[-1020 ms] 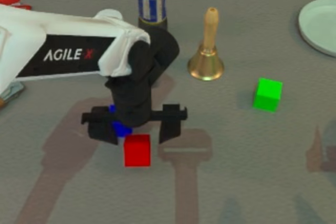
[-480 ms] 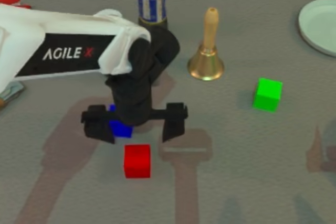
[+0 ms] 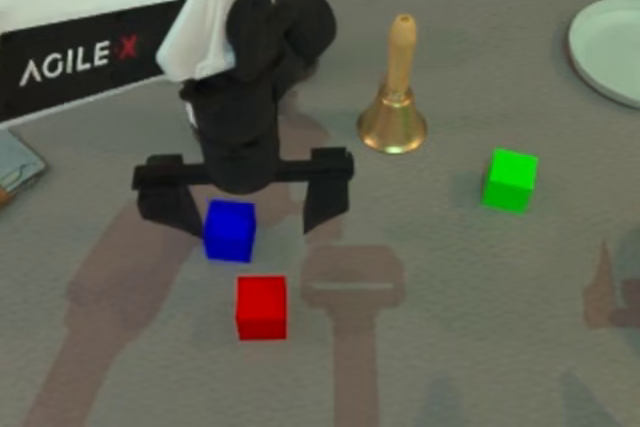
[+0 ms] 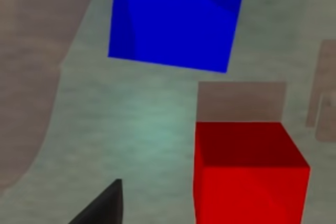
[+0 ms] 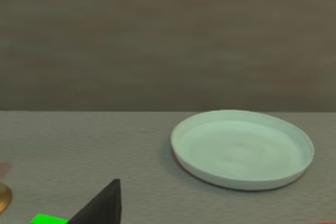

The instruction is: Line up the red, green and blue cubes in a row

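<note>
Overhead, the left gripper (image 3: 243,197) hangs wide open, its left finger close to the blue cube's (image 3: 230,230) edge.

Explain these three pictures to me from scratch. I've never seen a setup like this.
This is a simulated two-armed AgileX robot at a table. The top view looks down at a slant. There the left arm's gripper hangs with fingers spread wide, holding nothing; the blue cube sits on the table between them, and the red cube lies just in front of it. The green cube sits apart to the right, near a brass bell and a pale plate. The left wrist view, from a camera on that arm, shows the blue and red cubes close up. The right wrist view shows the plate; the right gripper's state cannot be judged.
</note>
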Robot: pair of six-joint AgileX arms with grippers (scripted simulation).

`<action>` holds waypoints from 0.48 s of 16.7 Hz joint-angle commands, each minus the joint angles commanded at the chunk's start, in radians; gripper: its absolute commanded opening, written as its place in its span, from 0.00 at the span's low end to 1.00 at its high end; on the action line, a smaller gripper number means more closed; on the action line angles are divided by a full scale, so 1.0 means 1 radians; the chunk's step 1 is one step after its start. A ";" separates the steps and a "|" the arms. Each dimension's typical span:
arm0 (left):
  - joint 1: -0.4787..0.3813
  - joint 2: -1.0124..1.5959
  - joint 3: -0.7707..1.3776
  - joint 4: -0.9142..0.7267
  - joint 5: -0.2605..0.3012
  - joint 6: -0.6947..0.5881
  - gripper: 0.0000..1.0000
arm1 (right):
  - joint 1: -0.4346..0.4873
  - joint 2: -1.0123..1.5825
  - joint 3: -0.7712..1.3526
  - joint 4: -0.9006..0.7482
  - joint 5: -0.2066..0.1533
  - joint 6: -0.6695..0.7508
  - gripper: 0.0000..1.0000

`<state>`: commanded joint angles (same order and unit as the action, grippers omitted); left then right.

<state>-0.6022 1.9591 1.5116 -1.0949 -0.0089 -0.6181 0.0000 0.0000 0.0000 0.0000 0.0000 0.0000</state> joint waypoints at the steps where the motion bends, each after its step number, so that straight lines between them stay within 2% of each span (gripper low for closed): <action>1: 0.000 0.000 0.000 0.000 0.000 0.000 1.00 | 0.000 0.000 0.000 0.000 0.000 0.000 1.00; 5: -0.002 -0.005 -0.009 0.008 -0.001 0.001 1.00 | 0.003 0.010 0.010 -0.007 -0.001 -0.006 1.00; 8: 0.033 -0.088 -0.076 0.059 -0.005 0.012 1.00 | 0.022 0.103 0.102 -0.070 -0.004 -0.057 1.00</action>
<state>-0.5697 1.8715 1.4356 -1.0361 -0.0141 -0.6060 0.0222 0.1031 0.1023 -0.0702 -0.0041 -0.0567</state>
